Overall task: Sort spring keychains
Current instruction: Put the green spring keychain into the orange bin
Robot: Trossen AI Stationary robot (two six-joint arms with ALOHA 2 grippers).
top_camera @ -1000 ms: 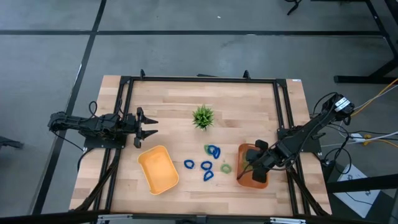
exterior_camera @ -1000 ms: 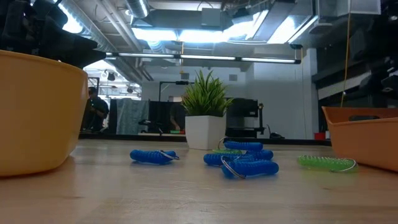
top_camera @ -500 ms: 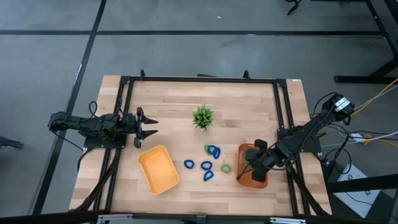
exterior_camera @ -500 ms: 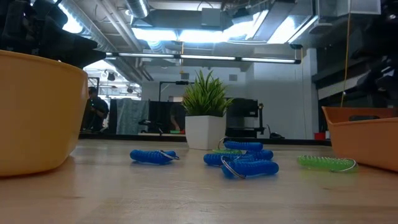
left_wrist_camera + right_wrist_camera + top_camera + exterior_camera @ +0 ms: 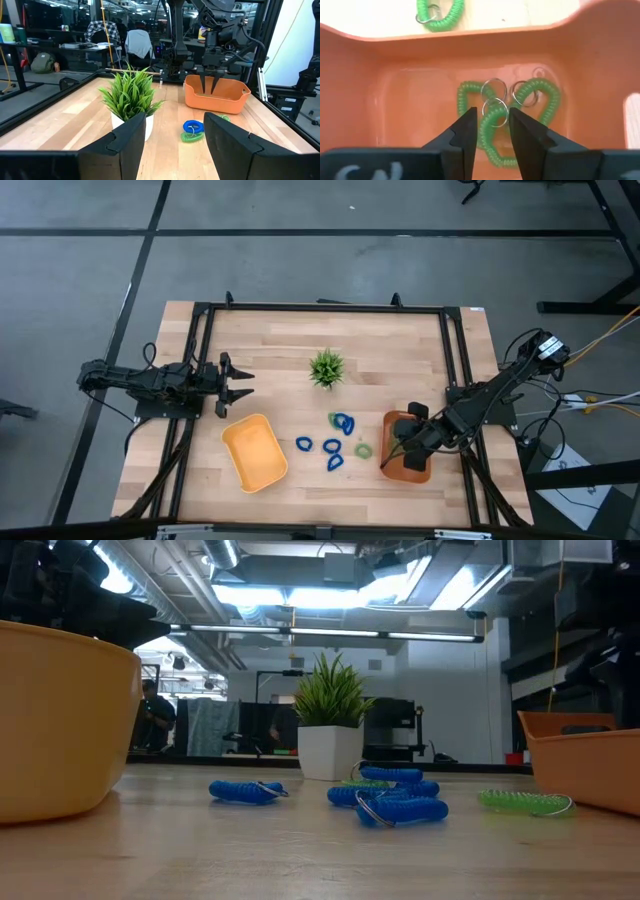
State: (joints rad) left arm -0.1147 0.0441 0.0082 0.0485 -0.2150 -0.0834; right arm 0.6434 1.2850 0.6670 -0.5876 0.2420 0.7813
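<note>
Right wrist view: right gripper (image 5: 491, 131) parted, empty, above orange tray (image 5: 380, 95).
Green keychains (image 5: 520, 112): light, springy; pinch coil.
Left gripper (image 5: 172, 130): open, idle.

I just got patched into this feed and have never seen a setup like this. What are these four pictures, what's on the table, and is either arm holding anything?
Two dark robot arms work at a wooden table. One picture looks straight down, one sits at table height, and one camera rides on each wrist.

The left gripper waits open near the yellow tray, holding nothing. The right gripper hangs over the orange tray, fingers parted above the green spring keychains lying inside; nothing is gripped.

Between the trays lie blue keychains and a loose green keychain. A small potted plant stands farther back.
</note>
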